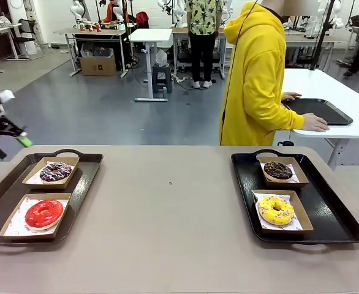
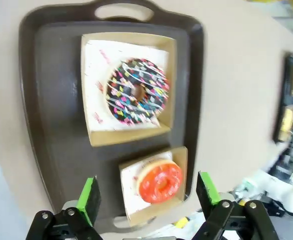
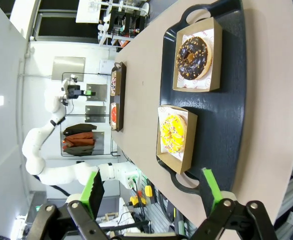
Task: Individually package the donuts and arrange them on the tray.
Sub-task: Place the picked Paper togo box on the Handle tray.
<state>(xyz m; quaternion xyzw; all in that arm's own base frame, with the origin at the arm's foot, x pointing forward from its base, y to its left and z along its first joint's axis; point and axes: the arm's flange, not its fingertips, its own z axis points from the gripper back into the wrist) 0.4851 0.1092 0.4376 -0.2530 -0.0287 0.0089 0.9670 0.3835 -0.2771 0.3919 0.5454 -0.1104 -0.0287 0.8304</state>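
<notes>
On the brown left tray two open boxes each hold a donut: a dark purple-brown donut at the back and a glossy red donut at the front. The black right tray carries a boxed chocolate donut and a boxed yellow donut. My left gripper hovers open high above the left tray's outer side. Its wrist view looks down on the flecked donut and the red donut between the open left gripper. My right gripper is open, high beyond the right tray's side, tilted toward the chocolate donut and yellow donut.
A wide bare stretch of table lies between the two trays. A person in a yellow hoodie stands beyond the far edge, turned to a white side table, with hands by another black tray.
</notes>
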